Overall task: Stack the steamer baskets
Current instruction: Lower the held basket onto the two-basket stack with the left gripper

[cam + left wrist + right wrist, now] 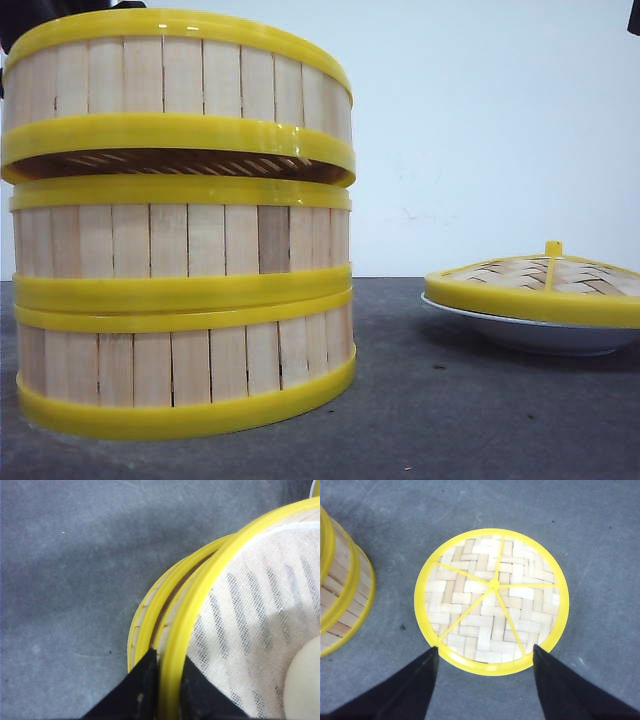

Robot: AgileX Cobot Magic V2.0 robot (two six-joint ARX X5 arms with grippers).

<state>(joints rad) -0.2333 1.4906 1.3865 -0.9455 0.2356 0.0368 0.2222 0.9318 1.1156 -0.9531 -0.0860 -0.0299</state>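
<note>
Three steamer baskets stand at the left in the front view. The bottom basket [180,365] and the middle basket [180,240] sit stacked. The top basket [180,90] hangs just over them, slightly tilted, with a dark gap under it. My left gripper [168,658] is shut on the top basket's yellow rim [200,605], one finger inside and one outside. The rim of a lower basket [145,610] shows beneath. My right gripper [485,649] is open above the woven lid [492,600], holding nothing. The stack's side [340,585] shows off to one side of it.
The domed lid [540,280] rests on a white plate [540,335] at the right of the grey table [430,400]. A mesh cloth liner [260,595] lines the top basket, with a pale round thing [305,680] on it.
</note>
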